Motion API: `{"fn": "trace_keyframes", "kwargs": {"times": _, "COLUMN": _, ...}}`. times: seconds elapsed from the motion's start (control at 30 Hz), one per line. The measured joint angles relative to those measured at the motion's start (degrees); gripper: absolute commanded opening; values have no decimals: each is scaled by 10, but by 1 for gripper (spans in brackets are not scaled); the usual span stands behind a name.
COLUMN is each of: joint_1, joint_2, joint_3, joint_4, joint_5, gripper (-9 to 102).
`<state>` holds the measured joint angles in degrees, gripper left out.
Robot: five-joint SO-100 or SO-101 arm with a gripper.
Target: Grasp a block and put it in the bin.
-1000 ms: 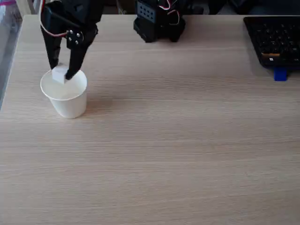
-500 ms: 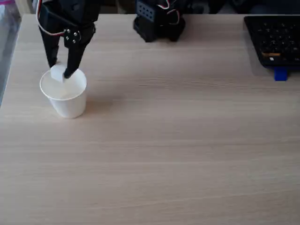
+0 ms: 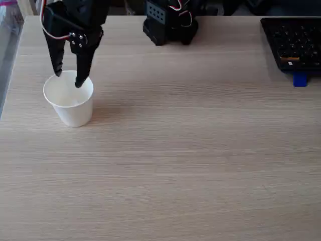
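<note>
Fingers (image 3: 68, 80) now parted, holding nothing; white cube, pinched over paper cup (image 3: 69, 103) 0.5 s ago, gone from between them, likely dropped inside cup at bench's (image 3: 190, 150) 10 o'clock. Task seems complete.

On the wooden table (image 3: 175, 165) a white paper cup (image 3: 70, 103) stands at about nine o'clock. The black gripper (image 3: 68, 80) hangs over its rim, fingers apart, with nothing between them. A keyboard (image 3: 296, 42) lies at two o'clock, a small blue piece (image 3: 300, 79) at its edge.
</note>
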<state>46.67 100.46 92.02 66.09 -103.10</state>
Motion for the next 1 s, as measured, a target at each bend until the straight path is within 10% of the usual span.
{"fn": "trace_keyframes", "kwargs": {"times": 1.0, "joint_1": -160, "joint_2": 255, "joint_3": 243, "joint_4": -56, "joint_5": 5, "gripper": 0}}
